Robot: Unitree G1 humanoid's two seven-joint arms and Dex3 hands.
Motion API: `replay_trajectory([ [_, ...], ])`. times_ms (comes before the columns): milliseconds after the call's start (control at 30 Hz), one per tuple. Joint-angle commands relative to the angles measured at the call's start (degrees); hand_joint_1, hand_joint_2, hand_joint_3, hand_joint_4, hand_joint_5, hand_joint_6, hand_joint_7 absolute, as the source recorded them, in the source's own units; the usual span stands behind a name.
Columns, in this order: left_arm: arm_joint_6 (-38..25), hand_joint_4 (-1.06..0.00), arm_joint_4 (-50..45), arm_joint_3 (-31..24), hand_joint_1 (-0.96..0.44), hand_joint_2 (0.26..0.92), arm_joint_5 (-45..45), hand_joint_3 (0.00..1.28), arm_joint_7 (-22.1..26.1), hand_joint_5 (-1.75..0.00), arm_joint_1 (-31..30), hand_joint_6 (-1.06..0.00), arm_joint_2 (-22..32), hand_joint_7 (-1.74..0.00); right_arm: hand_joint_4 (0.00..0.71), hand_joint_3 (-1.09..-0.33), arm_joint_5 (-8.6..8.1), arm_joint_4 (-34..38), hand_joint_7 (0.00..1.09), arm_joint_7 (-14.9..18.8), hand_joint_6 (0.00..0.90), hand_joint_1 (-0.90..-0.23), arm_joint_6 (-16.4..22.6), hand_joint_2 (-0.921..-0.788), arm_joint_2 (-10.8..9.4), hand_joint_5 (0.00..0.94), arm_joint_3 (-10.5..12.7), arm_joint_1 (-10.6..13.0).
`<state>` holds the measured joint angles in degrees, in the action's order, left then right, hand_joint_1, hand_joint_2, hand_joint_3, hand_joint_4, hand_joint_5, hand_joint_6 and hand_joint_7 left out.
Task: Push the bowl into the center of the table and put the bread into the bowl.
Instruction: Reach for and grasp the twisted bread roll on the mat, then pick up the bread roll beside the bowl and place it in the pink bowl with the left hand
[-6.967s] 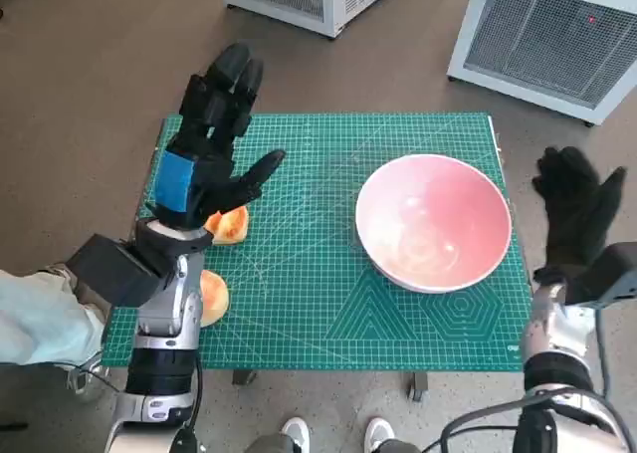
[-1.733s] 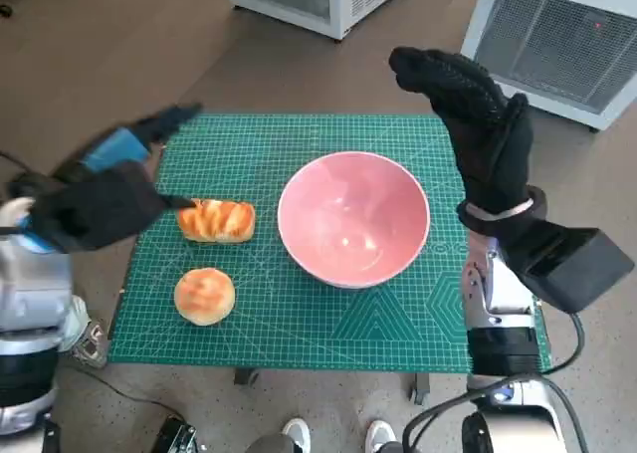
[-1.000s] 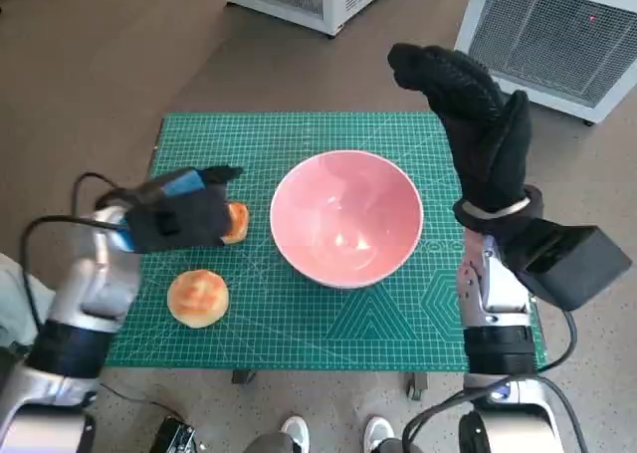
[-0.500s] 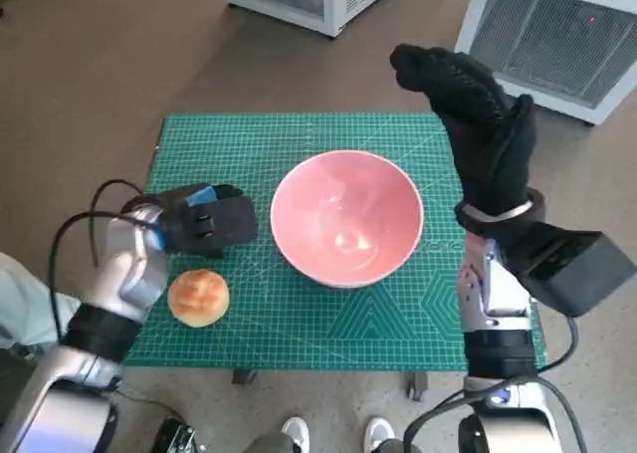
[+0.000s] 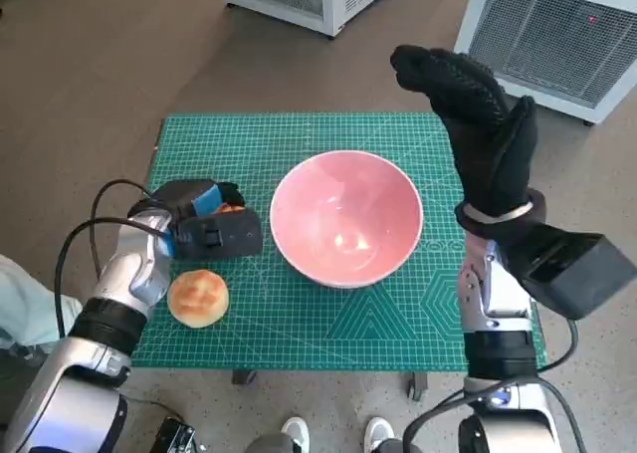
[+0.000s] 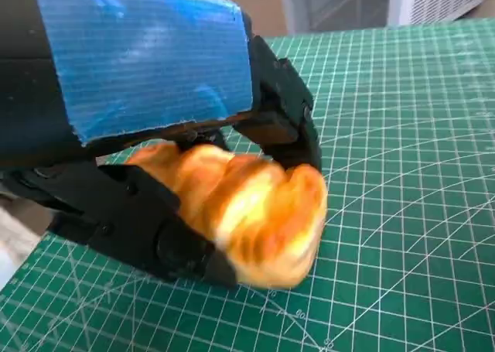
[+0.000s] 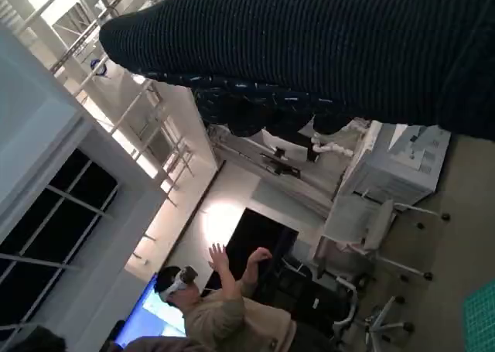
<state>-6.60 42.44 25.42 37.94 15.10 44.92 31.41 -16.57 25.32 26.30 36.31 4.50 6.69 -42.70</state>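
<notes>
The pink bowl (image 5: 344, 216) stands near the middle of the green cutting mat (image 5: 328, 134). My left hand (image 5: 209, 226) lies on the mat to the bowl's left, wrapped over the long glazed bread (image 5: 230, 210), of which only a sliver shows in the head view. In the left wrist view the black fingers (image 6: 147, 220) close round that bread (image 6: 255, 213), which rests on the mat. A round bun (image 5: 198, 297) sits near the mat's front left. My right hand (image 5: 478, 129) is raised above the mat's right side, fingers together, holding nothing.
White ventilated cabinets (image 5: 557, 30) stand on the floor beyond the table. A cable (image 5: 85, 229) loops by my left forearm. The right wrist view points away from the table and shows a person (image 7: 224, 313) with raised hands in a room.
My left hand has come down from the mat's left edge onto the long bread and closed round it. The bowl has shifted left toward the mat's middle, and my right hand has risen.
</notes>
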Motion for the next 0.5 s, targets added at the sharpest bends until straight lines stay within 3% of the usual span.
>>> replay_trajectory([
  [33, 0.14, -0.74, -5.55, -2.98, 0.00, 0.918, -1.34, 0.02, 0.92, -1.18, -0.85, -0.69, 2.72, -1.02, 0.193, -0.753, 0.50, -0.18, 0.39, -0.41, 0.107, -0.732, -0.30, -0.921, 0.15, 0.002, -0.10, 1.87],
  [500, -0.79, -0.77, -34.44, -15.22, 0.00, 0.916, -6.49, 0.01, 0.42, -1.14, -6.68, -0.70, 4.96, -1.01, 0.195, -0.756, 0.05, 0.55, 0.39, -0.05, 0.102, -0.733, -0.09, -0.921, 0.49, 0.002, 0.28, 2.13],
])
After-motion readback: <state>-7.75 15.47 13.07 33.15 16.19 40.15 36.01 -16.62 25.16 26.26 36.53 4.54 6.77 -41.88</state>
